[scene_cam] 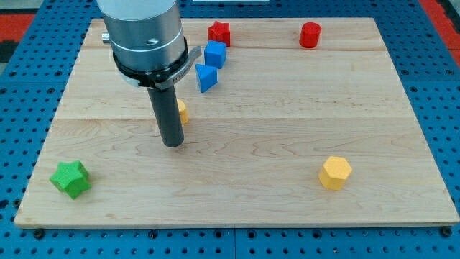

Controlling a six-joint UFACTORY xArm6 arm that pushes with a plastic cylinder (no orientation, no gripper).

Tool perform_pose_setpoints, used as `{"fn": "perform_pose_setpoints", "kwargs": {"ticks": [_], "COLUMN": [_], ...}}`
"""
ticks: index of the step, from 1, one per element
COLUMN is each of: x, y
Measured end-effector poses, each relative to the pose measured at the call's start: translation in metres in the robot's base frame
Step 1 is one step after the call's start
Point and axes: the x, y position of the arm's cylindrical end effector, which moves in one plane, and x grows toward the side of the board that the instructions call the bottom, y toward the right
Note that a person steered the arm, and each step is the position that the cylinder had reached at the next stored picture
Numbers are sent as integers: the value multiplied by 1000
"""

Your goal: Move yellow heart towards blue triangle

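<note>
The yellow heart (182,111) lies left of the board's middle, mostly hidden behind my rod; only its right edge shows. The blue triangle (205,77) sits above and to the right of it, a short gap away. My tip (172,144) rests on the board just below and left of the yellow heart, close to it or touching it.
A blue cube (215,54) sits just above the blue triangle. A red star (219,32) and a red cylinder (310,34) lie near the top edge. A green star (71,178) is at the bottom left, a yellow hexagon (335,173) at the bottom right.
</note>
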Motion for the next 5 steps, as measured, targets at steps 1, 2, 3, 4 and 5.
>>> {"fn": "perform_pose_setpoints", "kwargs": {"ticks": [1,2,3,4,5], "x": [-6,-38,-53,-53,-53], "y": [-24,-38,-23,16,28]}}
